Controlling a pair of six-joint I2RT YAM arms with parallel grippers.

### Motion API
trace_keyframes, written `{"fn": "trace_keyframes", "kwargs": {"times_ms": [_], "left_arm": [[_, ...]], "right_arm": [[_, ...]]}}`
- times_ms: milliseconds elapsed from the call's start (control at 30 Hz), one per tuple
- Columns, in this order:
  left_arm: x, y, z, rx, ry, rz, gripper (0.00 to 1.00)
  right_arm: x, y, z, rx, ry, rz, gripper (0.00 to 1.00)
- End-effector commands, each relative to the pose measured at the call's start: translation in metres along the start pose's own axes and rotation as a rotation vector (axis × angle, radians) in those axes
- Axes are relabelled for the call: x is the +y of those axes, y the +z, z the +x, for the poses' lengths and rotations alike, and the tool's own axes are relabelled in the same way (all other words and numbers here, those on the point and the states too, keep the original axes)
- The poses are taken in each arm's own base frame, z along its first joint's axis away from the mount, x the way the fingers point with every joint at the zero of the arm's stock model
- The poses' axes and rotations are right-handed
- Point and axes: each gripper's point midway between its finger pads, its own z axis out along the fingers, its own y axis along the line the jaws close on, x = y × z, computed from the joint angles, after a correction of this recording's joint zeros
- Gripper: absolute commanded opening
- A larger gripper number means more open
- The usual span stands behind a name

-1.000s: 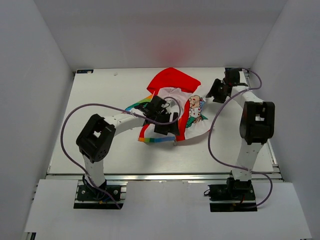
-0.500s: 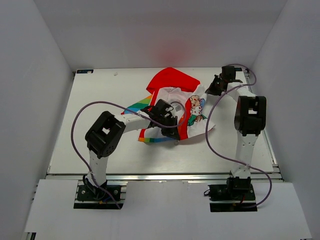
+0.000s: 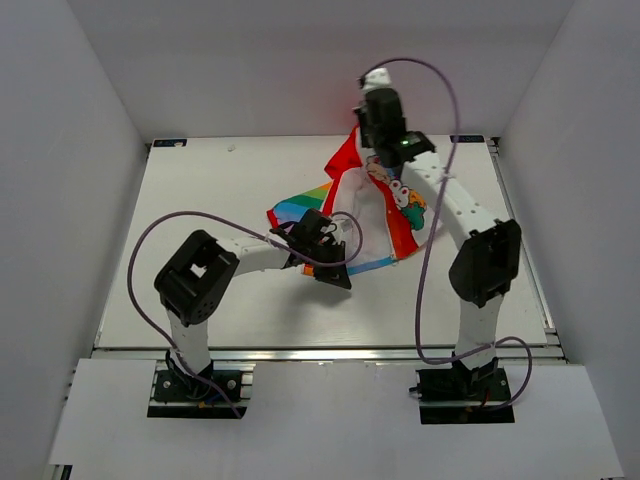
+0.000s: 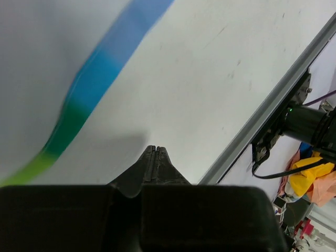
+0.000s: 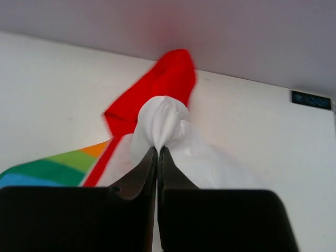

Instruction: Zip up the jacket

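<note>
White table (image 3: 200, 180) fills the floor of a plain walled booth, with both arm bases bolted at its near edge. From the left base, the left gripper (image 4: 155, 151) reaches to about the table's centre. Its fingers are pressed together, and nothing shows between them in its own camera. The tips hang over bare tabletop. The blurred rainbow hem (image 4: 100, 73) runs past them at 10 o'clock, close by but not in their grasp.

The jacket (image 3: 385, 205) lies just beyond, toward 1 o'clock from the table's centre. It is open, with the white inside showing, a cartoon print (image 3: 405, 195) at 3 o'clock and a rainbow panel (image 3: 300, 208) at 9 o'clock. In the overhead view the left gripper sits at the jacket's 7 o'clock corner.

Farther back, at the jacket's 12 o'clock end, the right gripper (image 5: 157, 151) is clamped on a bunch of white fabric (image 5: 163, 118). The red hood (image 5: 170, 79) stands up behind it, before the back wall (image 3: 300, 60).
</note>
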Motion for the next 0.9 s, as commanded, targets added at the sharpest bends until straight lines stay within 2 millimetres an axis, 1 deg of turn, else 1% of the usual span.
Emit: {"fn": "trace_keyframes", "kwargs": {"times_ms": [0, 33, 67, 100, 133, 167, 200, 233, 267, 300, 333, 367, 400, 433, 467, 500, 533, 567, 600, 633, 667, 700, 733, 767, 800, 833, 867], "left_arm": [[-0.015, -0.029, -0.004, -0.068, 0.023, -0.006, 0.00], [-0.007, -0.031, 0.003, -0.066, 0.010, -0.039, 0.00], [-0.012, -0.041, 0.002, -0.086, 0.021, -0.038, 0.00], [-0.009, -0.046, 0.008, -0.081, 0.010, -0.061, 0.00], [0.000, -0.050, 0.013, -0.093, 0.003, -0.107, 0.00], [0.003, -0.055, 0.014, -0.103, 0.000, -0.130, 0.00], [0.001, -0.066, 0.015, -0.121, 0.001, -0.148, 0.00], [0.004, -0.070, 0.016, -0.131, -0.003, -0.172, 0.00], [0.010, -0.075, 0.015, -0.152, -0.004, -0.213, 0.00], [0.011, -0.081, 0.016, -0.159, -0.006, -0.233, 0.00], [0.013, -0.083, 0.016, -0.163, -0.005, -0.248, 0.00], [0.017, -0.085, 0.016, -0.171, -0.008, -0.276, 0.00], [0.019, -0.087, 0.015, -0.176, -0.010, -0.289, 0.00], [0.022, -0.087, 0.013, -0.181, -0.014, -0.301, 0.00], [0.026, -0.087, 0.013, -0.182, -0.020, -0.318, 0.00], [0.026, -0.087, 0.010, -0.188, -0.023, -0.322, 0.00], [0.030, -0.086, 0.009, -0.184, -0.033, -0.332, 0.00], [0.033, -0.086, 0.007, -0.185, -0.039, -0.344, 0.00], [0.038, -0.086, 0.002, -0.195, -0.045, -0.362, 0.00], [0.040, -0.088, -0.002, -0.208, -0.048, -0.370, 0.00], [0.046, -0.086, -0.005, -0.208, -0.054, -0.380, 0.00], [0.049, -0.089, -0.015, -0.224, -0.064, -0.381, 0.00], [0.052, -0.089, -0.019, -0.230, -0.068, -0.383, 0.00], [0.059, -0.084, -0.024, -0.228, -0.075, -0.385, 0.00], [0.061, -0.084, -0.029, -0.233, -0.079, -0.383, 0.00], [0.063, -0.087, -0.041, -0.252, -0.085, -0.377, 0.00], [0.067, -0.083, -0.046, -0.253, -0.084, -0.372, 0.00]], "right_arm": [[0.054, 0.012, 0.041, 0.090, -0.230, -0.025, 0.02], [0.082, 0.018, 0.063, 0.145, -0.260, -0.076, 0.13], [0.097, 0.021, 0.077, 0.179, -0.255, -0.107, 0.15], [0.118, 0.019, 0.088, 0.204, -0.255, -0.164, 0.16], [0.130, 0.022, 0.108, 0.257, -0.251, -0.197, 0.26], [0.139, 0.020, 0.117, 0.284, -0.244, -0.239, 0.31], [0.155, 0.014, 0.124, 0.306, -0.226, -0.332, 0.36], [0.160, 0.007, 0.121, 0.303, -0.218, -0.373, 0.45], [0.162, 0.002, 0.126, 0.312, -0.208, -0.395, 0.49], [0.160, -0.010, 0.108, 0.279, -0.170, -0.406, 0.53], [0.157, -0.016, 0.101, 0.259, -0.161, -0.403, 0.61], [0.151, -0.017, 0.099, 0.241, -0.140, -0.386, 0.64], [0.142, -0.031, 0.076, 0.189, -0.109, -0.384, 0.66], [0.138, -0.035, 0.069, 0.170, -0.085, -0.381, 0.76], [0.134, -0.039, 0.060, 0.143, -0.056, -0.397, 0.81], [0.117, -0.041, 0.054, 0.141, 0.008, -0.377, 0.85], [0.110, -0.041, 0.052, 0.144, 0.047, -0.373, 0.89], [0.102, -0.039, 0.051, 0.150, 0.079, -0.370, 0.89], [0.083, -0.031, 0.055, 0.181, 0.152, -0.352, 0.89], [0.074, -0.025, 0.060, 0.201, 0.182, -0.335, 0.89], [0.067, -0.020, 0.065, 0.222, 0.208, -0.330, 0.89], [0.049, -0.007, 0.076, 0.260, 0.249, -0.294, 0.89], [0.043, 0.000, 0.082, 0.274, 0.262, -0.281, 0.89], [0.037, 0.012, 0.094, 0.304, 0.283, -0.286, 0.89], [0.035, 0.018, 0.100, 0.319, 0.296, -0.284, 0.89], [0.033, 0.023, 0.098, 0.323, 0.319, -0.285, 0.89], [0.037, 0.027, 0.102, 0.340, 0.332, -0.315, 0.89]]}}
